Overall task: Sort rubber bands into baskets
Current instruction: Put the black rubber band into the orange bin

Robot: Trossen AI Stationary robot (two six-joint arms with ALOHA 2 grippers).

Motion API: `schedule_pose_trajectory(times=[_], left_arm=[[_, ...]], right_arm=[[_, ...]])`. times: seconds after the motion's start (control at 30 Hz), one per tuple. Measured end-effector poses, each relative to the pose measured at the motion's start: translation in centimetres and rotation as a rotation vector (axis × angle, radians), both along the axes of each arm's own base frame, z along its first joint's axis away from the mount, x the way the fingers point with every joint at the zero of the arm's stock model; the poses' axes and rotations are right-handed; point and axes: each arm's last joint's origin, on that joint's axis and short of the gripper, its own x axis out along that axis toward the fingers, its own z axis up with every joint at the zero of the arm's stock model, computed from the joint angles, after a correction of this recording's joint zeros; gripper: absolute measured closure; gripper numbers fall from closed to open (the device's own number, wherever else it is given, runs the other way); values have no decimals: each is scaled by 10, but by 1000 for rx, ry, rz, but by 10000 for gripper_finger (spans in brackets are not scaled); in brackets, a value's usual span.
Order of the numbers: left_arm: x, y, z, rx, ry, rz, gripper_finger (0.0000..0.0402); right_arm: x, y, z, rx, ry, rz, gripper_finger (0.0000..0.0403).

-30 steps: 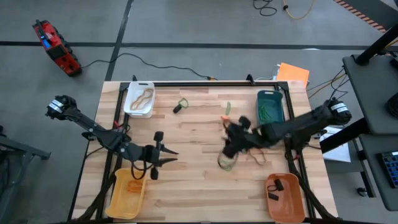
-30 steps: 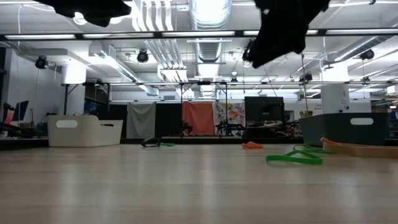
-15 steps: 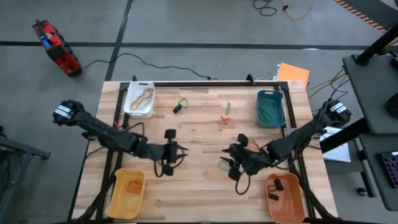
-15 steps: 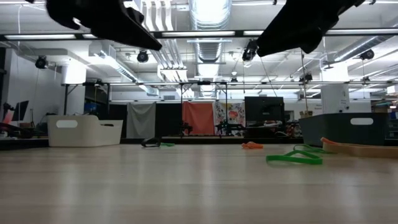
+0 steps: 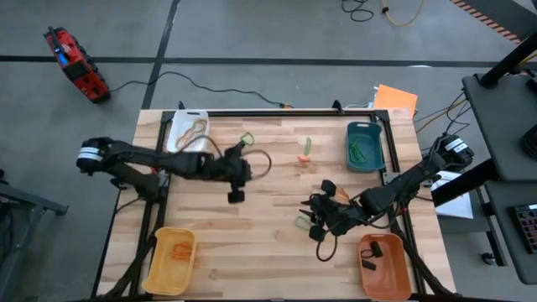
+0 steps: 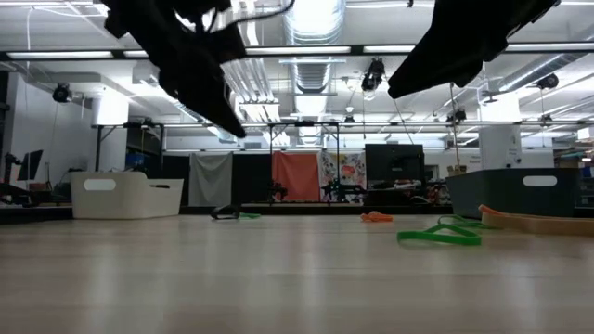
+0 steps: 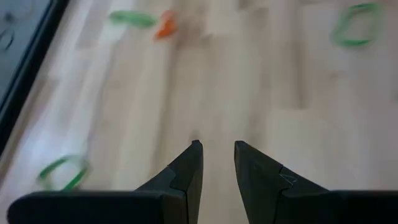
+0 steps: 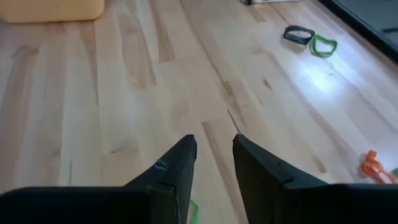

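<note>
High view: green bands (image 5: 362, 151) in teal basket (image 5: 379, 145)

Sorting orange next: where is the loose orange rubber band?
In the high view, the orange rubber band lies on the table's far half, beside a green band, left of the teal basket.

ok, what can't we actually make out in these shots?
- Orange plastic basket: contents are dark specks, too small in the high view.
- Teal plastic basket: the low view shows only its wall; inside hidden.
- Green rubber band by the right gripper: cut off by its finger in the right wrist view.
- Left wrist view: motion-blurred.
</note>
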Motion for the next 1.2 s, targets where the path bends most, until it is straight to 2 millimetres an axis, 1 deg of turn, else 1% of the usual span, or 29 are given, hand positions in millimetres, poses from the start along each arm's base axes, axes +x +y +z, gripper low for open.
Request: schedule_pose_trajectory(times=[0.13,0.27,0.47,0.57,0.67,0.83,1.0,1.1,1.2], left_arm=[[-7,37,-3,-16,49,126,325],[-15,68,-9,-17,98,235,325],[-23,106,-25,-22,173,351,325],[-21,121,-37,-55,208,420,325],[-14,131,-47,-80,237,474,325],[3,142,-57,-64,303,511,315],[15,149,-65,-76,337,528,275],[18,151,-69,-69,353,538,242],[17,152,-71,-12,376,577,212]], right_arm=[[0,0,0,-28,9,20,307],[0,-1,0,-53,5,3,317],[0,-3,1,-89,-6,-31,330],[0,-3,1,-95,-4,-27,334],[0,-3,1,-98,-3,-25,334],[0,-3,1,-100,-3,-25,328],[0,-3,1,-100,-3,-25,327],[0,-3,1,-100,-2,-24,332],[-1,-3,1,-102,2,-24,335]])
